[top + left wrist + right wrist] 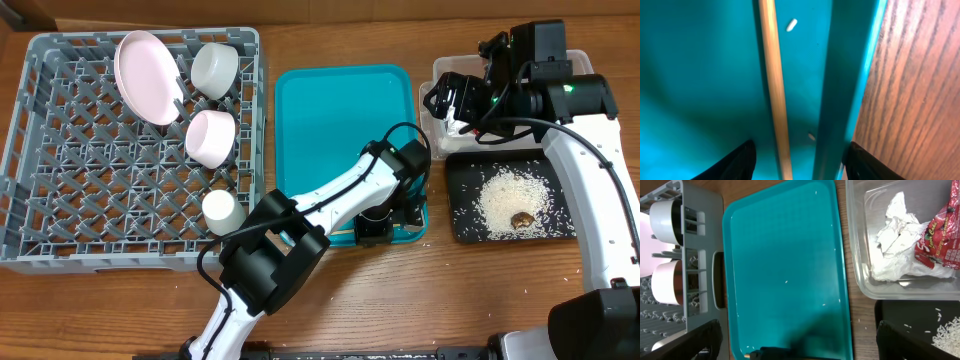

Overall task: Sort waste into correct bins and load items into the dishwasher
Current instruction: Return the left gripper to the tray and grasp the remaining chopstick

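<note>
Dishwasher-loading stage, near its end by the look of it: the dish rack (pixel 110 210) holds the plate (pixel 145 75), two bowls and the cup (pixel 222 210), while the clear tub (pixel 860 240) holds the napkin (pixel 895 245) and wrapper (pixel 940 240). The rice (pixel 510 195) lies on the black tray (pixel 465 220). On the teal tray (pixel 330 130) a thin wooden stick (pixel 777 90) lies flat beside the near rim; the left gripper (pixel 802 160) straddles it, jaws partly spread and holding nothing, and the right gripper (pixel 805 340) hangs wide and empty. The next move likely calls for a low pinch that clears the rim.
</note>
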Action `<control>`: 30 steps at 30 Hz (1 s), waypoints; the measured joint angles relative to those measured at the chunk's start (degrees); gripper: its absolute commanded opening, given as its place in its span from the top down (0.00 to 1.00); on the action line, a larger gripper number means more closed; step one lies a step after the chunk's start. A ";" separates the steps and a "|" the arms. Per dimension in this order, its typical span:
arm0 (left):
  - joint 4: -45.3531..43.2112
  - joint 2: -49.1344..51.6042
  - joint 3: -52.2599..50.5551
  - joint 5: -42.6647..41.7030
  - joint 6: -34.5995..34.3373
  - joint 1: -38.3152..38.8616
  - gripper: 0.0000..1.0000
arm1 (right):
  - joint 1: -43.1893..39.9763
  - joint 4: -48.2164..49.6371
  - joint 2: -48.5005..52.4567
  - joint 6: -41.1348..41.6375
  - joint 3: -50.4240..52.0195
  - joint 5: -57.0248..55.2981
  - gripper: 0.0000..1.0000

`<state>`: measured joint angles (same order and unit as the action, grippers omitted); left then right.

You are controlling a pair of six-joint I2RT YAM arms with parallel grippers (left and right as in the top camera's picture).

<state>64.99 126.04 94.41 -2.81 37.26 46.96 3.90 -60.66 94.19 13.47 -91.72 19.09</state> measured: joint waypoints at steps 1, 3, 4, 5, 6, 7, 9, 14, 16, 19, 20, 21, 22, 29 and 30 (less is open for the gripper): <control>-1.11 -0.44 -0.72 0.55 -0.50 0.07 0.43 | 0.00 0.00 0.00 0.00 0.00 0.00 0.00; -2.82 -0.94 -1.55 1.40 -1.25 0.04 0.47 | 0.00 0.00 0.00 0.02 0.00 0.02 0.00; -3.45 -1.14 -1.92 1.70 -1.44 0.04 0.55 | 0.00 -0.02 0.00 0.02 0.00 0.00 0.00; -4.26 -1.33 -2.34 1.90 -2.21 0.04 0.58 | 0.00 0.00 0.00 0.02 0.00 0.02 0.00; -4.66 -1.42 -2.58 2.10 -2.43 0.04 0.60 | 0.00 0.00 0.00 0.00 0.00 0.00 0.00; -4.96 -1.46 -2.69 2.16 -2.73 0.04 0.60 | 0.00 0.00 0.00 0.02 0.00 0.02 0.00; -5.14 -1.55 -2.80 2.23 -2.84 0.04 0.60 | 0.00 0.00 0.00 0.00 0.00 -0.02 0.00; -2.78 -1.55 -2.32 2.38 -3.26 -0.15 0.55 | 0.00 0.00 0.00 0.02 0.00 0.00 0.00; -1.86 -1.55 -2.01 2.38 -3.91 -0.48 0.53 | 0.00 0.02 0.00 0.00 0.00 0.02 0.00; -2.08 -1.99 -1.36 2.03 -4.59 -1.20 0.50 | 0.00 0.00 0.00 0.00 0.00 0.00 0.00; -2.27 -2.29 -1.33 1.92 -4.76 -1.38 0.51 | 0.00 0.04 0.00 0.04 0.00 0.00 0.00; -2.67 -2.58 -1.31 1.79 -4.90 -1.68 0.51 | 0.00 0.00 0.00 0.00 0.00 0.00 0.00; -3.17 -2.84 -1.25 1.73 -5.05 -2.14 0.50 | 0.00 0.00 0.00 0.00 0.00 0.02 0.00; -6.12 -3.26 -0.98 0.46 -5.62 -6.25 0.50 | 0.00 0.00 0.00 0.00 0.00 0.00 0.00; -6.58 -3.23 -0.98 0.39 -5.62 -6.71 0.50 | 0.00 0.02 0.00 0.04 0.00 0.00 0.00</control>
<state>58.41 122.80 93.43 -2.42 31.64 40.25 3.90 -60.64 94.19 13.52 -91.72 19.09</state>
